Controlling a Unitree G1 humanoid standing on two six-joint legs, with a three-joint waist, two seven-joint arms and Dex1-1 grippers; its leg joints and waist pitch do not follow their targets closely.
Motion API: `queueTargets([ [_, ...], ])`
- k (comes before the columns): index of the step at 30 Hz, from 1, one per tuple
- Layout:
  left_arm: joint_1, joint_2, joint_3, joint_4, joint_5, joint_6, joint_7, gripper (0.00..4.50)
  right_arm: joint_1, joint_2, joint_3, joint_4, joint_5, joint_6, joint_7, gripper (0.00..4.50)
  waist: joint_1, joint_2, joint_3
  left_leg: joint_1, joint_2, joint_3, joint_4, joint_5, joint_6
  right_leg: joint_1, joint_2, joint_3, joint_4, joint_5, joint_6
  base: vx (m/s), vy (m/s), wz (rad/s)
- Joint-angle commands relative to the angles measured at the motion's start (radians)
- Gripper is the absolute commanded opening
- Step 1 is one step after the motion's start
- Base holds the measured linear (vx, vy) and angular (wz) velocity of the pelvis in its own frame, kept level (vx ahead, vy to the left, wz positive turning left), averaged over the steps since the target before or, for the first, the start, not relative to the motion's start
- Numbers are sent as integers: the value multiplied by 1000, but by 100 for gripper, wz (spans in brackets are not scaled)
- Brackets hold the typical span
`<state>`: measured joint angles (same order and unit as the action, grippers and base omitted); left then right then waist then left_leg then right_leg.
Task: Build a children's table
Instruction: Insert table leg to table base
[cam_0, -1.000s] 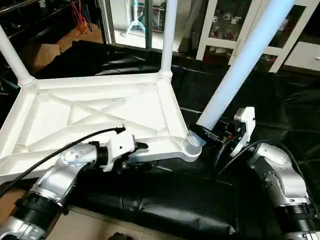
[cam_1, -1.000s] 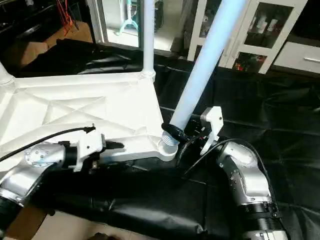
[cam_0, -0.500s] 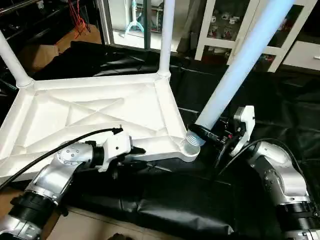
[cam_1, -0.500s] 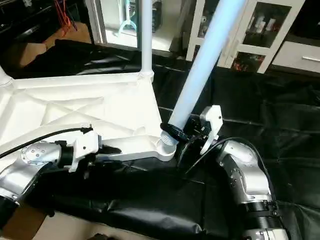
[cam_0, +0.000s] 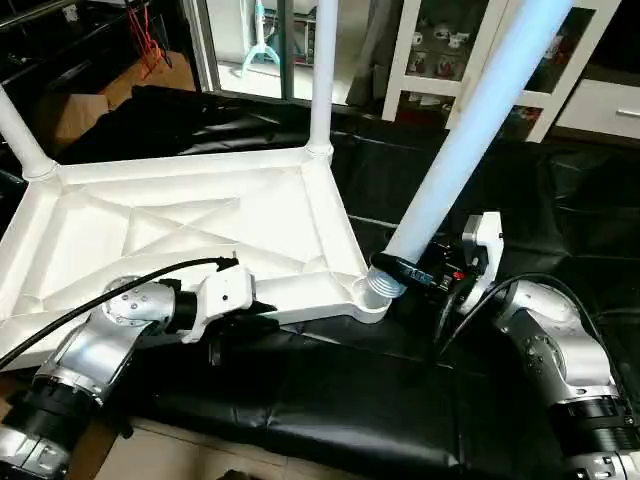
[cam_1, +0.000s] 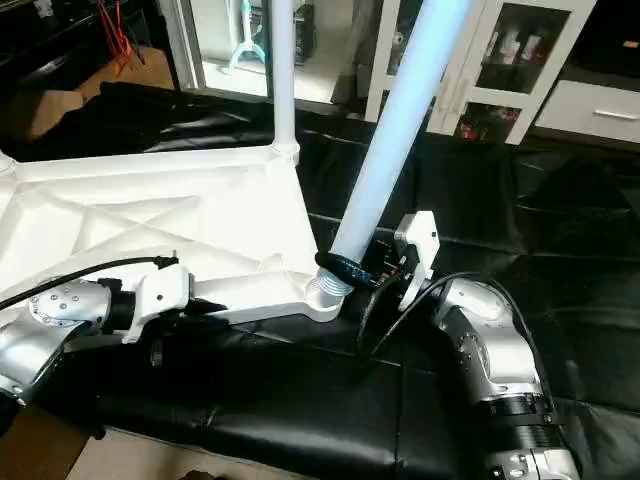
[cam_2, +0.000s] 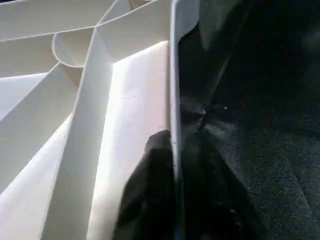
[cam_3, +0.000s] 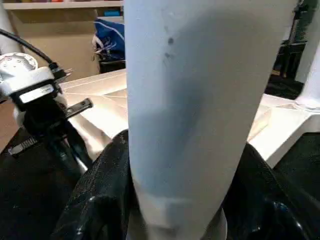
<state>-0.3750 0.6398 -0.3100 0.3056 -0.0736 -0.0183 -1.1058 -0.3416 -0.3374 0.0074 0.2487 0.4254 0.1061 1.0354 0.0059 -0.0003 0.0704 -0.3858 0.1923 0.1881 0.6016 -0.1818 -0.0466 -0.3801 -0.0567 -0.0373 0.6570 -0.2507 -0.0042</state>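
Note:
The white tabletop (cam_0: 190, 215) lies upside down with its X ribs up. Two white legs stand in its far corners, one at the left (cam_0: 18, 135) and one at the right (cam_0: 321, 70). A third leg (cam_0: 470, 120) leans to the right, its ribbed end at the near right corner socket (cam_0: 366, 298). My right gripper (cam_0: 402, 268) is shut on this leg just above that end, and its black fingers (cam_3: 97, 192) flank the tube. My left gripper (cam_0: 264, 320) is shut on the near rim (cam_2: 173, 75), one finger (cam_2: 150, 190) inside and the other outside.
A black sheet (cam_0: 330, 400) covers the surface under and around the tabletop. White glass-door cabinets (cam_0: 440, 45) stand at the back right. A cardboard box (cam_0: 70, 105) sits at the back left. A black cable (cam_0: 90, 305) runs along my left forearm.
My left gripper's fingers have closed onto the near rim and dropped slightly. The right gripper still holds the leaning leg at the socket. The camera has shifted a little.

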Motion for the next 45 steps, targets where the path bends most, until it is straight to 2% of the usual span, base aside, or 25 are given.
queueTargets([
  [1,30,7,-19,63,25,23,-21,10,-19,-6,-7,12,13,-7,22,192,4,-6,-49,19,42,-16,-71,-176,43,28,-75,49,-98,-95,-244,0,0,0],
  [5,29,3,-20,66,25,15,-31,0,-27,-11,-4,38,12,-6,47,192,4,-4,-50,18,42,-16,-71,-168,43,28,-75,49,-97,-86,-248,0,0,0],
  [9,30,-1,-27,72,32,-1,-30,0,-39,-19,3,60,5,-15,72,192,4,-6,-52,16,41,-15,-69,-146,59,31,-74,49,-94,-40,-256,0,0,0],
  [13,42,-19,-46,71,46,-23,-22,0,-62,-21,15,110,0,-33,118,192,3,-5,-47,16,42,-15,-70,-160,64,29,-76,49,-99,-72,-254,0,0,0],
  [17,46,-26,-55,68,50,-34,-29,0,-75,-17,33,154,-19,-56,153,192,4,-4,-48,18,42,-13,-69,-158,65,28,-75,49,-100,-83,-250,0,0,0],
  [18,44,-26,-55,67,48,-40,-39,0,-80,-14,43,175,-30,-67,168,192,4,-1,-47,17,42,-14,-70,-142,72,28,-75,48,-98,-54,-255,0,0,0],
  [20,44,-25,-54,59,40,-42,-56,0,-85,-12,54,202,-38,-72,192,192,5,-2,-47,16,42,-14,-70,-130,80,29,-73,47,-94,-24,-260,0,0,0],
  [22,44,-23,-52,50,38,-41,-61,0,-77,-17,64,211,-42,-70,216,192,7,-2,-46,16,43,-13,-70,-131,88,29,-73,46,-93,-15,-264,0,0,0],
  [24,45,-23,-50,47,42,-42,-63,0,-70,-22,71,220,-48,-75,233,192,8,-8,-43,16,44,-12,-70,-134,95,27,-74,47,-94,-17,-262,0,0,0],
  [25,45,-23,-50,47,42,-42,-63,0,-70,-22,71,220,-48,-75,233,192,10,-6,-43,17,44,-12,-70,-133,97,28,-75,47,-94,-24,-260,0,0,0],
  [26,45,-22,-49,46,45,-43,-63,0,-65,-24,73,229,-54,-87,240,192,10,-5,-42,17,45,-12,-71,-132,97,27,-75,47,-95,-28,-258,0,0,0],
  [27,49,-22,-46,40,44,-42,-65,0,-62,-25,69,249,-62,-108,236,192,9,-11,-41,16,44,-11,-72,-138,96,26,-74,47,-96,-38,-256,0,0,0],
  [33,69,-19,-42,11,23,-41,-83,0,-89,-3,43,328,-74,-171,202,192,11,-6,-39,19,46,-11,-75,-144,89,25,-76,48,-100,-72,-252,0,0,0],
  [38,78,-19,-42,-11,8,-46,-102,0,-120,19,37,382,-85,-211,186,192,10,-6,-42,17,45,-8,-73,-109,108,26,-73,47,-93,4,-266,0,0,0],
  [45,83,-23,-46,-40,5,-48,-118,0,-117,11,73,417,-104,-234,255,192,12,-9,-41,18,47,-8,-76,-130,105,27,-75,47,-97,-37,-258,0,0,0],
])
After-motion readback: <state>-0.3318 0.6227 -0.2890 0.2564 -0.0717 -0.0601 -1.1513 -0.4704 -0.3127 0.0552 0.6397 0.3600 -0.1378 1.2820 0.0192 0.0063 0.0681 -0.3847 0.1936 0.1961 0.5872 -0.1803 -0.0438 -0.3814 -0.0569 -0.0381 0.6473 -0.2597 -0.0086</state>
